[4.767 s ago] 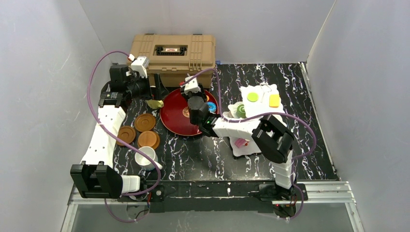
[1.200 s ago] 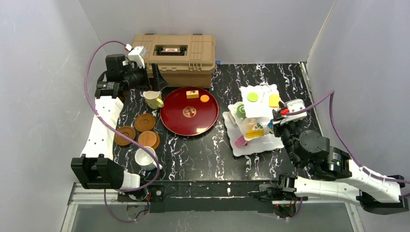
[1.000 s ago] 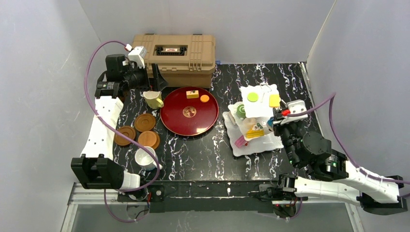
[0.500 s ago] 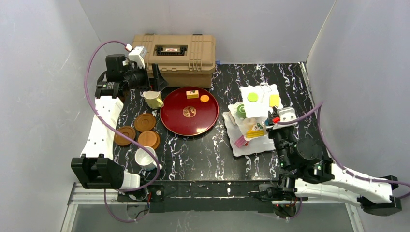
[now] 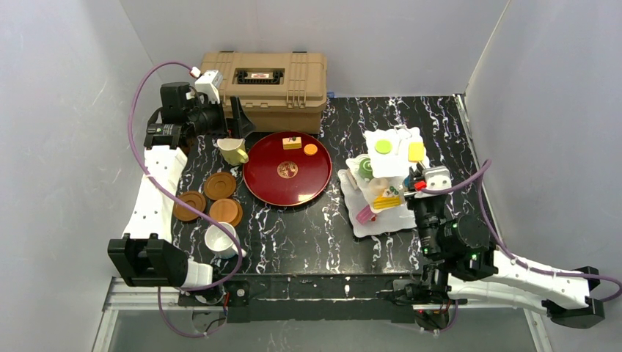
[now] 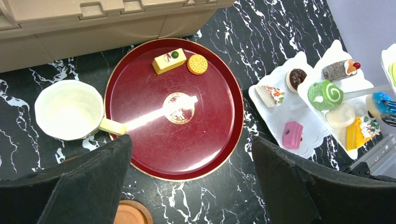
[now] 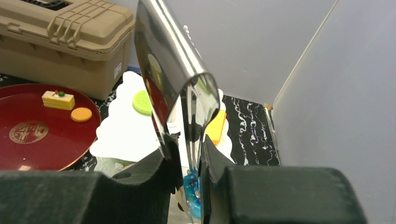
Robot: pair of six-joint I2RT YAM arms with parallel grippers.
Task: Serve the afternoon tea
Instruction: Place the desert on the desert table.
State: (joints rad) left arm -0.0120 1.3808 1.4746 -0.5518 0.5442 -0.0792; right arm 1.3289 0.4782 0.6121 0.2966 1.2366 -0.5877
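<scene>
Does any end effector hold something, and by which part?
Right end effector: metal tongs, gripped by both arms below the bent end, pinching a blue toy cake. Left end effector: nothing.

Top view high overhead, left wrist straight down, right wrist low, all share red tray (image 5: 268,185)

No wording can be read anywhere. The tan case (image 5: 264,79) at the table's far edge carries a small red-and-white label (image 5: 258,75) in the middle of its lid, its print too small to make out, and a pale sticker (image 7: 117,70) on its right end, also illegible. The dark-red tray (image 5: 253,176) bears a round gold emblem (image 6: 180,108) at its centre, with no legible letters.
</scene>
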